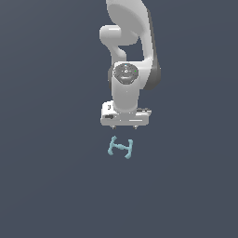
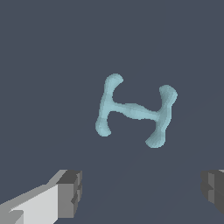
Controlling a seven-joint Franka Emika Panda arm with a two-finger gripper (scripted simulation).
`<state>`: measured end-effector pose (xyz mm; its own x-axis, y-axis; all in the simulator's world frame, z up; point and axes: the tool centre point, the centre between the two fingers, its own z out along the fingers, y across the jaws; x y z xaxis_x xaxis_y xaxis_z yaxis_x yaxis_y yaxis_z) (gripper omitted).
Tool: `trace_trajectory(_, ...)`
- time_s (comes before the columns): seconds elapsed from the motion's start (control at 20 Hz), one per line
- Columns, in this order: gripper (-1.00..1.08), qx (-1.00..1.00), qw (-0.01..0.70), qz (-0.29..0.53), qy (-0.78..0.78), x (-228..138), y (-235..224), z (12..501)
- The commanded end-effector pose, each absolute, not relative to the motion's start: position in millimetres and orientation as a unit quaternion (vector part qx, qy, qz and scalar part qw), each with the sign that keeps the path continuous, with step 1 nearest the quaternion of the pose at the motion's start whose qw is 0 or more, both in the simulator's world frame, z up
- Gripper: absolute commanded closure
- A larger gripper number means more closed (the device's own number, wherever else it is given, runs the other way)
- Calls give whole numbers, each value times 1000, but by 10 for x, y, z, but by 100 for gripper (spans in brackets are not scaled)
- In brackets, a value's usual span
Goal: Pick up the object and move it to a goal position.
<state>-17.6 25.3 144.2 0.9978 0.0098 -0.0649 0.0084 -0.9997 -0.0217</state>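
Hand (image 1: 124, 125): it hangs from the white arm (image 1: 130, 56), pointing straight down, above the dark grey surface (image 1: 46, 186).
Jaws: spread wide apart, with nothing between them and nothing touching them; in the wrist view one finger (image 2: 65, 194) shows at one edge and the other sits at the far edge, well separated.
Object (image 1: 121, 148): a small light-teal H-shaped piece lying flat on the surface, just below the hand in the exterior view and clear of it.
Object's form: two curved end bars joined by a thin crossbar, seen plainly in the wrist view (image 2: 135, 110); the whole piece is narrower than the gap between the fingers.
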Motion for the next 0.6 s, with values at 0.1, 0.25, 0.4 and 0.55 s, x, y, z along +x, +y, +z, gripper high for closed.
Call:
trace_trajectory(0.1, -92, -999, 11, 32, -3, -173, 248, 1451)
trace_trajectory(0.25, -92, -999, 14, 31, 5, -162, 224, 1499)
trace_trajectory(0.4, -92, -999, 18, 30, 15, -150, 196, 1558)
trace_trajectory(0.55, -92, -999, 19, 30, 19, -147, 189, 1574)
